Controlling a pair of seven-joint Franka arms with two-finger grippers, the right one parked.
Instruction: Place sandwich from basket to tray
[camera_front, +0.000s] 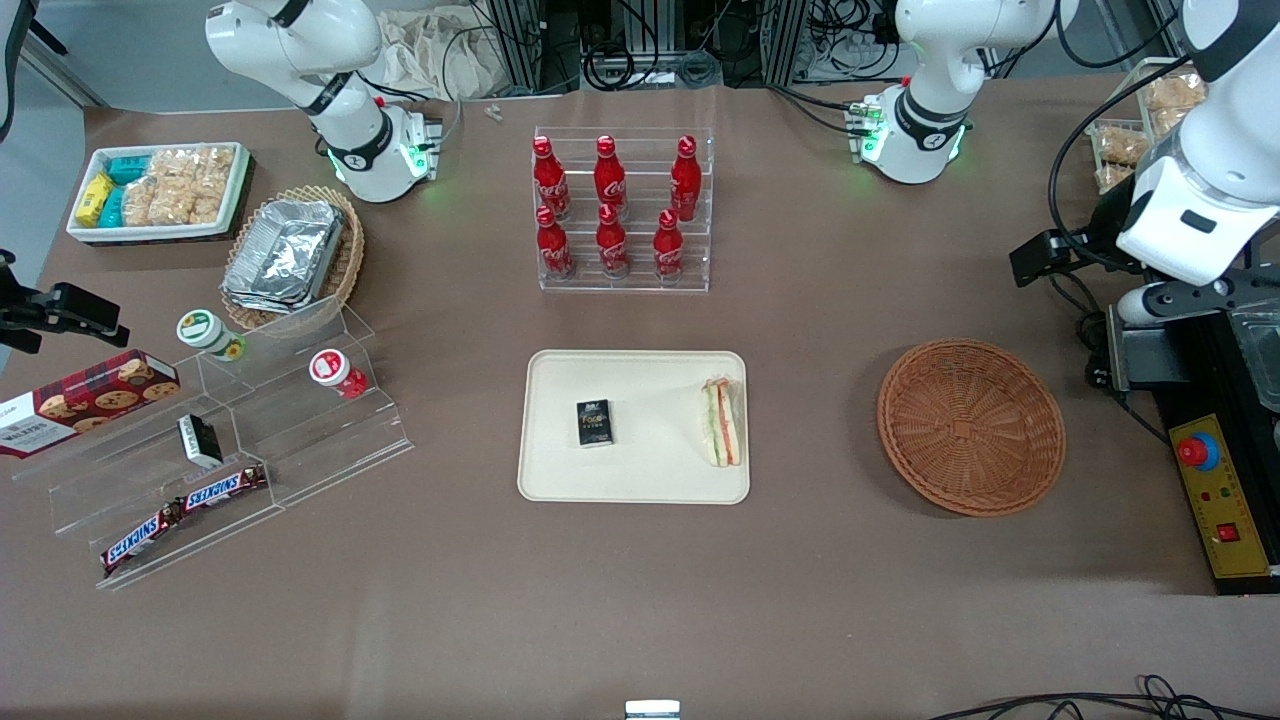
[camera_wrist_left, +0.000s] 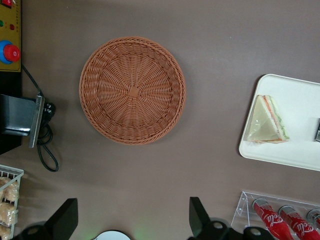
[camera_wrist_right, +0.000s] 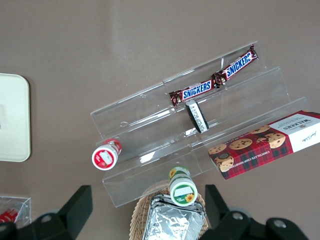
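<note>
The wrapped triangular sandwich (camera_front: 722, 422) (camera_wrist_left: 267, 121) lies on the cream tray (camera_front: 632, 475) (camera_wrist_left: 295, 155), at the tray's end nearest the basket. Nothing is in the round reddish-brown wicker basket (camera_front: 970, 427) (camera_wrist_left: 132, 90), which stands beside the tray toward the working arm's end of the table. My left gripper (camera_wrist_left: 133, 219) hangs well above the table, farther from the front camera than the basket. It is open wide, with only bare tabletop between its black fingers (camera_wrist_left: 200, 216).
A small black box (camera_front: 594, 422) also lies on the tray. A clear rack of red cola bottles (camera_front: 622, 210) (camera_wrist_left: 285, 220) stands farther back. A yellow control box with a red button (camera_front: 1215, 500) (camera_wrist_left: 7, 50) sits near the basket. Clear steps with snacks (camera_front: 200, 470) stand toward the parked arm's end.
</note>
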